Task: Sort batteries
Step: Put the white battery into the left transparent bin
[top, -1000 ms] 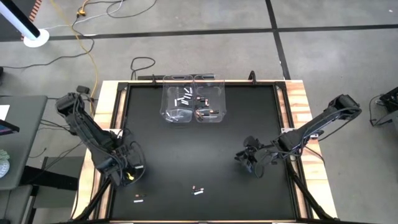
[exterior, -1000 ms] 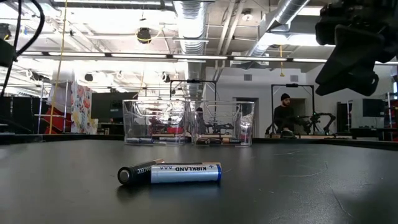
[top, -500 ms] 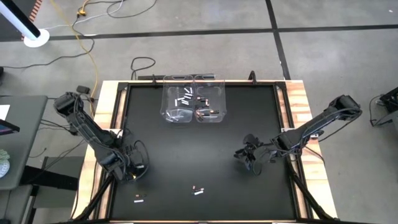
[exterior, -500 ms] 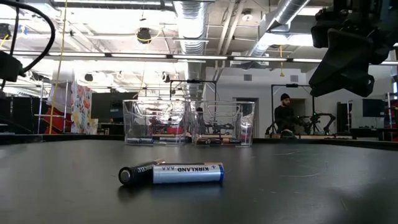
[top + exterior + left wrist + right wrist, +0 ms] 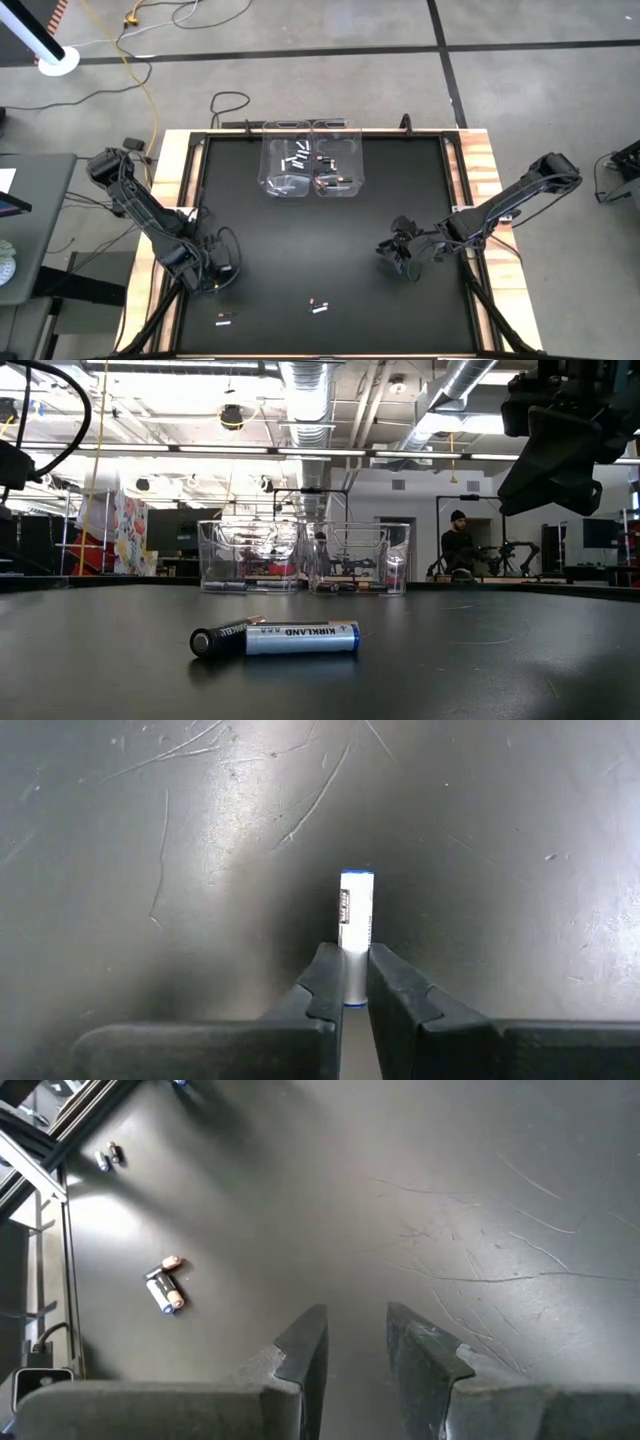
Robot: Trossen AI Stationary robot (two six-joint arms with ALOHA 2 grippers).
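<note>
Batteries: several already in clear bins at counter's 12 o'clock. Three loose near 6. Left end effector pinching white battery at 8. Right end effector spread, empty, at 4.

A white battery with a blue end and dark label print. On the scuffed black table, a white-and-blue battery beside a black one. Two clear bins. Dark grey gripper fingers.
</note>
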